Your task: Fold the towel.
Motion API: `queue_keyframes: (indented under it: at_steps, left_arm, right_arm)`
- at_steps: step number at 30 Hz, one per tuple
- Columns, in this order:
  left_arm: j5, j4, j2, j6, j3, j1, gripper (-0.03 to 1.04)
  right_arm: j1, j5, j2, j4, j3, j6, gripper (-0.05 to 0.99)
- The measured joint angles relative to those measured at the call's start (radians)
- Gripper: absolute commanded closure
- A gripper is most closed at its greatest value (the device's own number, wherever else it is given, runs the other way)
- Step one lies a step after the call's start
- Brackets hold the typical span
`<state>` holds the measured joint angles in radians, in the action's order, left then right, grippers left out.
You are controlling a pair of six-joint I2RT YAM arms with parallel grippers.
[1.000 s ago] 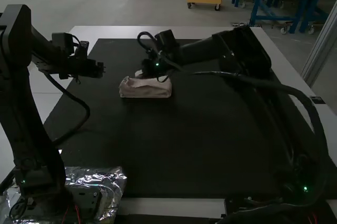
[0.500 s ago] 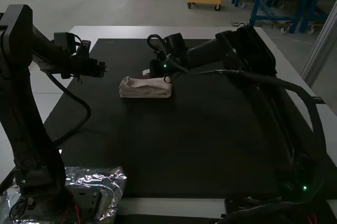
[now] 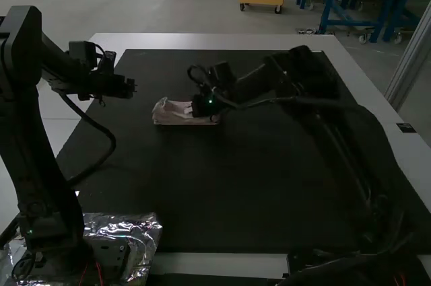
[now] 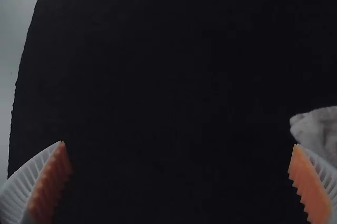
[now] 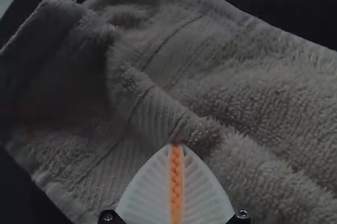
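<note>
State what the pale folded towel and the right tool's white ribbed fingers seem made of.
Pale folded towel: matte terry, probably cotton, judging by looped pile and flat bands. White ribbed fingers: matte-looking plastic or rubber; the even, moulded-looking ribs fit either.

Left claw (image 3: 133, 88) agape — towel (image 4: 320, 128) nearby

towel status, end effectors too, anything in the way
Left end effector open, off towel. Right end effector shut, at towel. Towel folded into a strip. Right arm partly hides it, high view.

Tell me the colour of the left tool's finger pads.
The pads are orange; they show best in the left wrist view.
</note>
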<state>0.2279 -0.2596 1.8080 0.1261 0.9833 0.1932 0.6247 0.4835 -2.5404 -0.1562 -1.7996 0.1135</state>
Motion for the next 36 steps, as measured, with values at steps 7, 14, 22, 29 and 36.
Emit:
queue_keyframes:
  at_steps: [7,14,22,29,36]
  left_arm:
    - [-0.003,-0.003,-0.079,0.0,0.0,-0.013,0.04]
    - [-0.005,0.004,-0.162,-0.004,0.0,-0.069,0.04]
    - [-0.028,0.053,-0.349,-0.008,0.0,-0.135,0.04]
    - [-0.049,0.118,-0.526,-0.011,0.0,-0.135,0.04]
    - [-0.063,0.157,-0.723,-0.021,-0.043,-0.135,0.04]
  right_arm:
    - [0.002,0.003,0.0,0.017,-0.045,0.034,0.95]
    - [-0.072,0.009,0.097,0.144,-0.122,0.071,0.64]
    - [-0.202,0.003,0.423,0.344,-0.17,0.05,0.03]
    - [-0.245,-0.018,0.771,0.311,0.037,0.032,0.03]
    - [-0.309,-0.057,1.168,0.134,0.43,0.08,0.03]
